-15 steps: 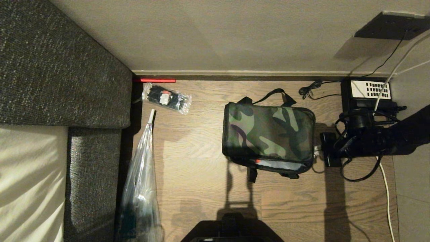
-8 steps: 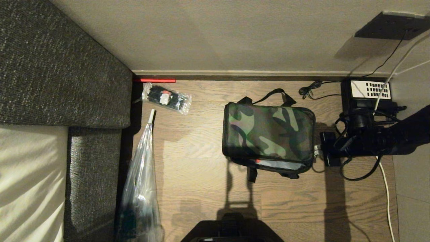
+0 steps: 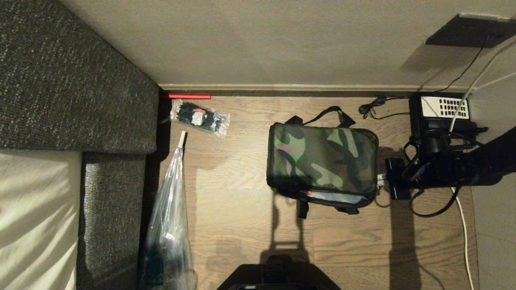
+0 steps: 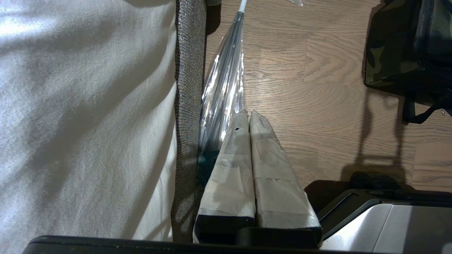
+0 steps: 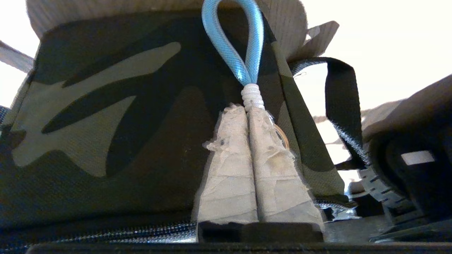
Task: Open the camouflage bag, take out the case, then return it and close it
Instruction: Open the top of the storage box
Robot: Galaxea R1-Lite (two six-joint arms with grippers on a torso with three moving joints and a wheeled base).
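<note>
Barely anything has changed: right gripper stays pinched on the blue loop at the camouflage bag's right edge; zipping isn't finished. Left gripper parked, jaws together.

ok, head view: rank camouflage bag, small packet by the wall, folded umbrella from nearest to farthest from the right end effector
Measured from the right end effector, at the bag's right edge:
1. camouflage bag: directly beside it, mid-floor.
2. small packet: far left, near the wall.
3. folded umbrella: far left, along the sofa. Its tip is about level with the packet; its bulk lies farther away.
</note>
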